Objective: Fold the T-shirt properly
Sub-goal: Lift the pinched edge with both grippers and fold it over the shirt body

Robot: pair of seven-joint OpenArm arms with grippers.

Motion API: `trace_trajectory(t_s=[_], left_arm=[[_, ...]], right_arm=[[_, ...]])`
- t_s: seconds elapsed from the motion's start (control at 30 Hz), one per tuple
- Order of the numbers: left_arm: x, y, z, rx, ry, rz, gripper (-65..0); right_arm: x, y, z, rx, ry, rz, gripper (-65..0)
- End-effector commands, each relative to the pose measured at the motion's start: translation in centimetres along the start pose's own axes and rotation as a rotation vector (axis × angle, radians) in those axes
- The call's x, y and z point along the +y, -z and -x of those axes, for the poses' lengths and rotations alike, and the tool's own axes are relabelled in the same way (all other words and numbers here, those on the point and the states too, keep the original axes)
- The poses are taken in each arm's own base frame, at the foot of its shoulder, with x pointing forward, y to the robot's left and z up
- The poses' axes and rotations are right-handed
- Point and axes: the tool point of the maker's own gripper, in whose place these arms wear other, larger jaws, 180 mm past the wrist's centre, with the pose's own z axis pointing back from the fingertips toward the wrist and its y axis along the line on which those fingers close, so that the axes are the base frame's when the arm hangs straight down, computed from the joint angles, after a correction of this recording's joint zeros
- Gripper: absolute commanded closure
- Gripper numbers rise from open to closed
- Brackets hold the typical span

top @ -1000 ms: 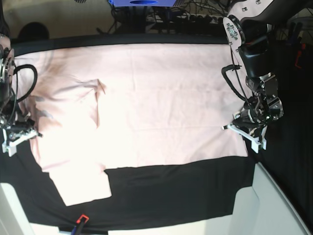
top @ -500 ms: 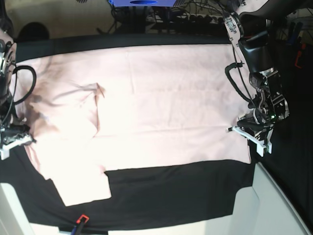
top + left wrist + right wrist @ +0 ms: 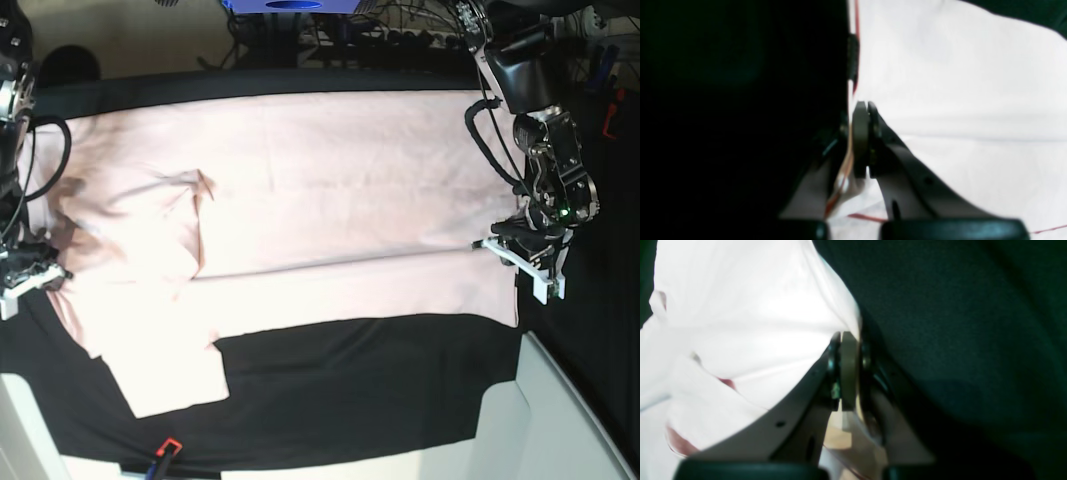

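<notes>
While both arms sit at opposite ends of the cloth, the pale pink short-sleeved cotton T-shirt (image 3: 300, 200) lies spread across the upper and middle of the base view on the black table cloth (image 3: 360, 390), one sleeve hanging toward the lower left. The left gripper (image 3: 528, 262), at the right edge of the frame, has its jaws closed flat together on the shirt's hem edge; the left wrist view shows the pads (image 3: 861, 140) pressed shut with pale fabric (image 3: 957, 100) alongside. The right gripper (image 3: 22, 278), at the far left edge, is likewise clamped on the shoulder end; the right wrist view shows its pads (image 3: 848, 373) together with fabric (image 3: 740, 313) bunched against them. Judgement: pinching both ends keeps the edge taut so the near strip can be folded evenly.
</notes>
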Motion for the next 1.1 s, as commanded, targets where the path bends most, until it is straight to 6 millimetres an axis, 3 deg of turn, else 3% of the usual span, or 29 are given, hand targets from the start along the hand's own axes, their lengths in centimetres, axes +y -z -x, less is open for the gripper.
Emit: trace_trajectory(t_s=[0.0, 0.33, 0.63, 0.83, 1.07], left_arm=[[0.4, -0.7, -2.5, -0.07, 0.019, -0.012, 0.0], [0.4, -3.3, -1.1, -0.099, 0.066, -0.031, 0.0], [-0.3, -6.6, -0.9, -0.156, 0.099, -0.042, 0.0], [0.3, -8.1, 0.2, -0.152, 0.127, -0.06, 0.0], [0.6, -8.8, 1.4, -0.132, 0.148, -0.068, 0.0]], right_arm=[[-0.4, -0.7, -3.3, -0.087, -0.015, 0.001, 0.0], [-0.2, -2.1, -2.5, -0.085, -0.092, -0.005, 0.0], [2.6, -3.5, -1.4, -0.076, -0.174, -0.052, 0.0], [1.3, -5.6, -2.3, -0.098, -0.131, -0.011, 0.0], [1.1, -6.8, -0.5, -0.067, -0.17, -0.003, 0.0]])
